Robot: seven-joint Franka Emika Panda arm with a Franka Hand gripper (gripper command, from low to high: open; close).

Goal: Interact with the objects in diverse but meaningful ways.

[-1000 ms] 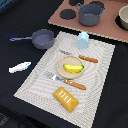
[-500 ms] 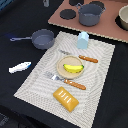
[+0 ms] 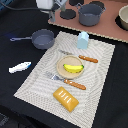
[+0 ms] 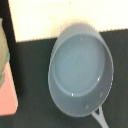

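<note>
Saucepan (image 3: 42,38) handle seemingly toward exterior view's left

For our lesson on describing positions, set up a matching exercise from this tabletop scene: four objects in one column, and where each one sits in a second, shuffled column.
Objects:
1. banana
2. carton
3. tube
4. slab

Places:
A. on the black surface, off the mat, toward the exterior view's left
B. on the round plate
C. on the mat at its near end, below the fork
D. upright at the mat's far edge, near the pink board

Pairs: 1-B, 2-D, 3-A, 4-C
</note>
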